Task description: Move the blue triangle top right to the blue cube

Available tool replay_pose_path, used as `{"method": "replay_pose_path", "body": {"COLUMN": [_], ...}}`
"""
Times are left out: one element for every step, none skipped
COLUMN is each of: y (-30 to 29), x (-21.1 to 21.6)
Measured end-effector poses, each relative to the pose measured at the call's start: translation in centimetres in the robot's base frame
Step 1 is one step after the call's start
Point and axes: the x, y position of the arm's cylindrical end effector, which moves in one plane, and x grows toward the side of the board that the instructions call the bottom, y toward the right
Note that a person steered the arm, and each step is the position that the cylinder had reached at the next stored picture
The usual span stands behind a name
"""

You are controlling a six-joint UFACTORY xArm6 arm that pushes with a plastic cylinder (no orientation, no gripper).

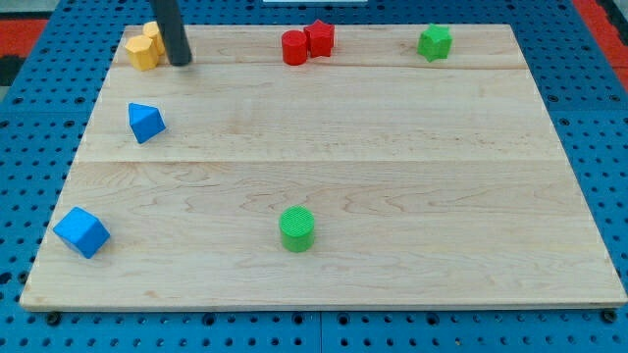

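Note:
The blue triangle lies on the wooden board at the view's left, upper half. The blue cube sits near the board's bottom left corner, below and left of the triangle. My tip is at the view's top left, above and slightly right of the blue triangle and apart from it. The tip stands just right of two yellow blocks.
A red cylinder and a red star-shaped block touch each other at the top centre. A green block sits at the top right. A green cylinder stands at the bottom centre.

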Motion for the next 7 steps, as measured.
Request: {"method": "replay_pose_path", "body": {"y": [-2.6, -3.1, -2.9, -2.9, -6.2, -6.4, -6.3], "x": [5.9, 12.6, 16.0, 8.9, 5.3, 12.0, 18.1]}}
